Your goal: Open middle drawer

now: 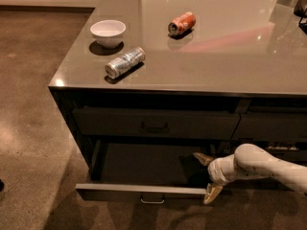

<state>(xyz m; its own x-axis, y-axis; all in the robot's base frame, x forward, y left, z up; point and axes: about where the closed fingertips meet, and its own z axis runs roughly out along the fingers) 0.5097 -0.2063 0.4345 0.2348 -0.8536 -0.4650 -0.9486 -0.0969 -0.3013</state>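
Observation:
The middle drawer [144, 191] stands pulled out below the countertop, showing its long dark tray [144, 164] and a small bar handle [152, 201] on its front. The top drawer [154, 123] above it is shut. My gripper [206, 176] is at the right end of the middle drawer's front, on a white arm [259, 164] coming in from the right. Its fingers are spread: one fingertip [200, 157] is over the tray and the other fingertip [211, 194] is in front of the drawer front. It holds nothing that I can see.
On the grey countertop [216, 56] are a white bowl [108, 31], a silver can [124, 62] lying on its side and an orange can [182, 23] lying on its side. A neighbouring drawer stack [271, 126] is to the right. A brown floor [33, 128] lies to the left.

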